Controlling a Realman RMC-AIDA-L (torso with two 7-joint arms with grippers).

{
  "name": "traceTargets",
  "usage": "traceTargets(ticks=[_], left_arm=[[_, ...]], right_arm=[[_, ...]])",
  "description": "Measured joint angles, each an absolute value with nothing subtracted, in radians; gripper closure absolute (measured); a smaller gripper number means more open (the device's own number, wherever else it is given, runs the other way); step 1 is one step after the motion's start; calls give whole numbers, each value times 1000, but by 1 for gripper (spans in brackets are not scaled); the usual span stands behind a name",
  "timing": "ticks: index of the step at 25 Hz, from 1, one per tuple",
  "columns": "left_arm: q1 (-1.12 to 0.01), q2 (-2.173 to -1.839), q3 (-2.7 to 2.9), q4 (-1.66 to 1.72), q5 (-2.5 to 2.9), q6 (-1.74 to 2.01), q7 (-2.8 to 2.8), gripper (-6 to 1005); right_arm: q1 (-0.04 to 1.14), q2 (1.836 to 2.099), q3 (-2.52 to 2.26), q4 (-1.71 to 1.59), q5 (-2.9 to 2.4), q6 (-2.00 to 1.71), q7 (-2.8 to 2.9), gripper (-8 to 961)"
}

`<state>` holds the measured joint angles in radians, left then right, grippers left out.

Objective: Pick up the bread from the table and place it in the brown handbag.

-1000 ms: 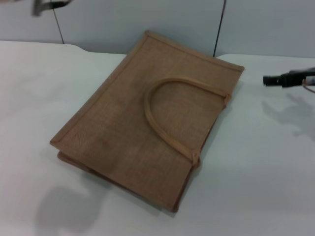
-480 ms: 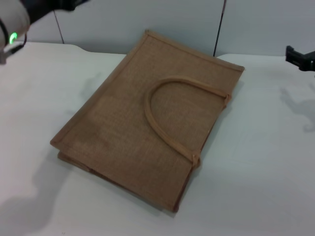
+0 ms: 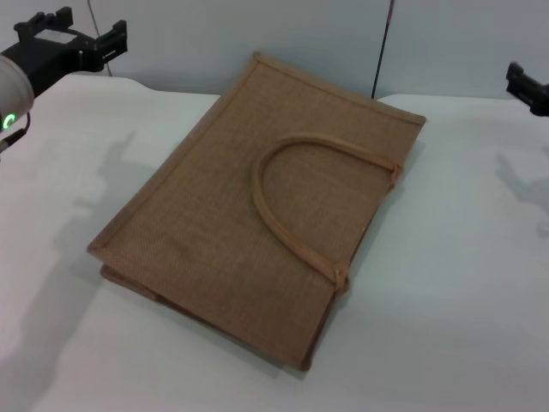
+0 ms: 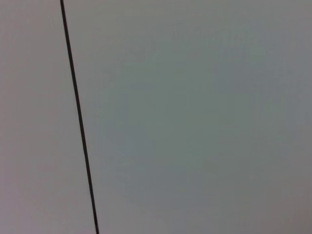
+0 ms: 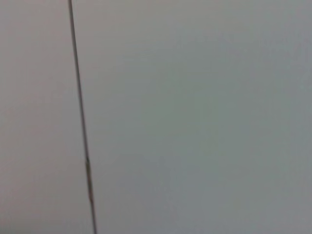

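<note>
My left arm is raised at the far left corner of the desk (image 3: pixel 446 283), its wrist showing a green light. My left claw (image 3: pixel 75 34) points toward the back wall, fingers apart, holding and touching nothing. My right claw (image 3: pixel 525 86) barely shows at the right edge; I cannot tell its state. The brown handbag (image 3: pixel 249 197) lies flat between the two claws, nearer me, a handle (image 3: pixel 283 219) arched across its top side. I see no bread. Both wrist cameras show only wall.
</note>
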<state>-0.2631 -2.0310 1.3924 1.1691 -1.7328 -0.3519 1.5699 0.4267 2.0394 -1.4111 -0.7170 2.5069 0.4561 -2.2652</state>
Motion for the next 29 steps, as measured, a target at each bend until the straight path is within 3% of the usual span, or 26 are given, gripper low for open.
traceTargets(ticks=[7,12,22,29], left_arm=[[-244,-2031,1392,1148,-1865,-364,1754,268],[-237,-2032,1391,1142,-1934,-371,1835,267],[-244,-2031,1378,1123,-1966,-393,1876,266],[-250,-2032,1372,1088,-1993,-410,1883,266]], right_arm=[[423,2041,-1417,-622,2647,608,-2502,104],[436,2042,-1426,-578,2651,612,-2692,103],[639,2033,-1387,-276,2655,601,-2723,100],[558,2044,-1334,-248,2822,930,-2812,99]])
